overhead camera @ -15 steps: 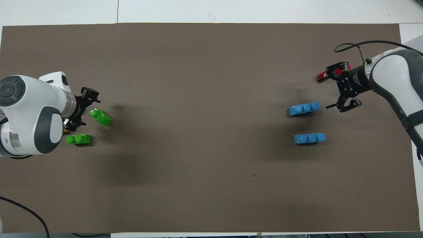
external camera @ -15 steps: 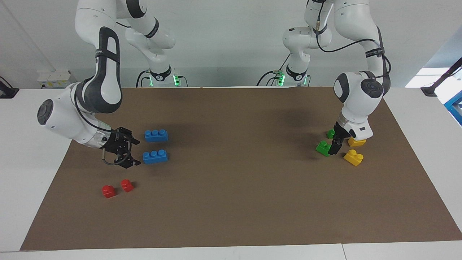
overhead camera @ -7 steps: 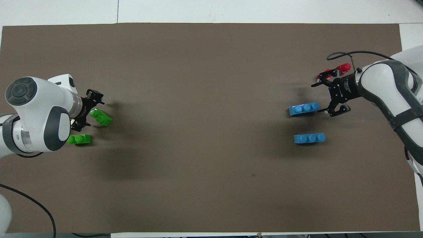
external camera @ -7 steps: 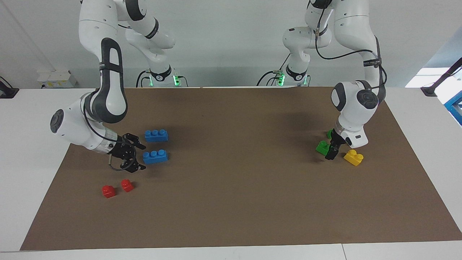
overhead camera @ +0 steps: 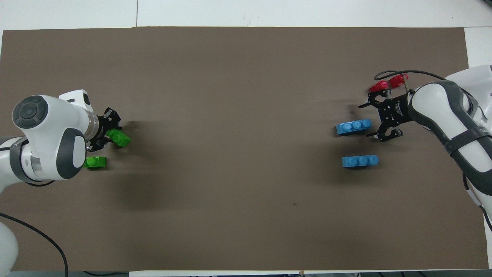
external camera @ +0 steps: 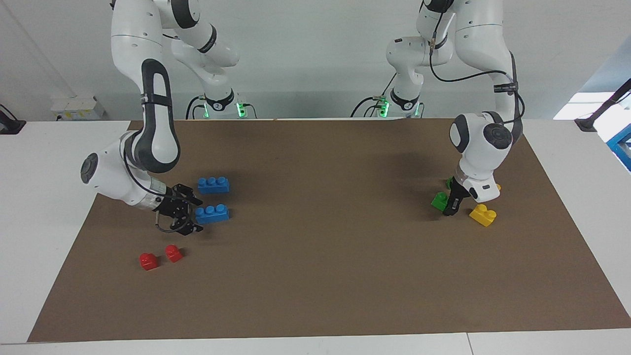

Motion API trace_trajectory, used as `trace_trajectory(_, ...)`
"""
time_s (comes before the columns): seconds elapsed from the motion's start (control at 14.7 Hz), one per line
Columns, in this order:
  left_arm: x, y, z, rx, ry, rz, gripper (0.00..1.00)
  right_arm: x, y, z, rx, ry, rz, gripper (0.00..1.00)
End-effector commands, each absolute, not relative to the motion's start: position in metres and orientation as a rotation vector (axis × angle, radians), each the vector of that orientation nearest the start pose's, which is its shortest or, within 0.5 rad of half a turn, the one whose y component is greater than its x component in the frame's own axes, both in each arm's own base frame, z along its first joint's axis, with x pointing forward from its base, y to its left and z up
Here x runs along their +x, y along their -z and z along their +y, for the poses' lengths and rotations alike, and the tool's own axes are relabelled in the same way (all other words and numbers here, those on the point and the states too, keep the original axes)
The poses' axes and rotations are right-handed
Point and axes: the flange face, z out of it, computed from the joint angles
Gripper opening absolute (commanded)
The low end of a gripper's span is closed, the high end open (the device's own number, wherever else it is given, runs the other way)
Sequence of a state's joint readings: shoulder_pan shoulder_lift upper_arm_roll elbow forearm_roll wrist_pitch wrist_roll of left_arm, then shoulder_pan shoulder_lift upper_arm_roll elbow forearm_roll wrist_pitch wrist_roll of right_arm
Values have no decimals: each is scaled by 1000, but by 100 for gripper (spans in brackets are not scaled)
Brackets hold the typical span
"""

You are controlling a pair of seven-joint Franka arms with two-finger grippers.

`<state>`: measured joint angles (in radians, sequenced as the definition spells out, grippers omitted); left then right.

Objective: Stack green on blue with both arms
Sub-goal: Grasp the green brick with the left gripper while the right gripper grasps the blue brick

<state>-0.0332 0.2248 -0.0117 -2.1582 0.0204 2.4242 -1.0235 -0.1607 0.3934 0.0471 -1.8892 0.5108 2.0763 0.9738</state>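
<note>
The facing view shows two small yellow plastic two-stud bricks [external camera: 482, 215] at the left arm's end of the brown mat [external camera: 325, 276]; from overhead the left arm's white wrist covers both, and only a sliver of the one nearer the robots shows in the facing view too. The left gripper [external camera: 451, 207] is down at the mat, its black fingers drawn in around the farther of the two small bright green plastic two-stud bricks [overhead camera: 118, 137]; whether they press its sides firmly I cannot tell. That brick lies skewed near the mat's short edge at the left arm's end. The second green brick [overhead camera: 95, 162] sits just nearer the robots, half hidden by the wrist in both views.

At the right arm's end, the right gripper [external camera: 190, 216] is low with its fingers spread wide, empty, the tips just reaching the end of the farther long bright blue plastic three-stud brick [external camera: 212, 214]. The overhead view makes the gap between tips and brick plain. The other blue brick [external camera: 213, 185] lies parallel, nearer the robots. Two tiny red plastic bricks [external camera: 159, 257] stand farther out, toward the mat's corner; overhead, the right gripper's cable and wrist partly cross them
</note>
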Motion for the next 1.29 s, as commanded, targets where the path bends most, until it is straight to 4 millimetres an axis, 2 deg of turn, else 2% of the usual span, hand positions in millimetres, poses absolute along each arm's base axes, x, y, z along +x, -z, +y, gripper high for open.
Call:
trace_trajectory(0.0, 564, -294, -24, -2800, 97, -1451, 0, 601, -285, -45, -2125, -507, 1727, 100)
trace_trajectory(0.14, 566, -297, -24, -2800, 101, -1454, 0, 599, -283, -45, -2121, -513, 1711, 98)
trace_trajectory(0.2, 568, -300, -25, -2799, 102, -1455, 0, 596, -282, -46, -2133, -517, 1694, 87)
trace_trajectory(0.27, 571, -307, -25, -2795, 90, -1453, 0, 595, -281, -46, -2150, -524, 1663, 67)
trace_trajectory(0.34, 576, -317, -27, -2791, 73, -1447, 0, 594, -281, -44, -2163, -528, 1641, 36)
trace_trajectory(0.48, 583, -342, -28, -2777, 42, -1444, 0, 594, -283, -44, -2184, -527, 1608, 5)
trace_trajectory(0.54, 586, -357, -29, -2772, 28, -1440, 0, 595, -285, -41, -2192, -538, 1590, 0)
trace_trajectory(0.75, 597, -409, -42, -2762, -33, -1465, 0, 599, -290, -35, -2202, -536, 1586, 0)
trace_trajectory(0.88, 597, -442, -55, -2736, -39, -1582, 0, 601, -302, -31, -2162, -547, 1645, 0)
trace_trajectory(1.09, 590, -467, -89, -2655, -66, -1695, 0, 598, -338, 12, -2129, -588, 1708, 0)
trace_trajectory(1.22, 581, -482, -109, -2599, -99, -1742, 0, 594, -363, 59, -2132, -593, 1727, 0)
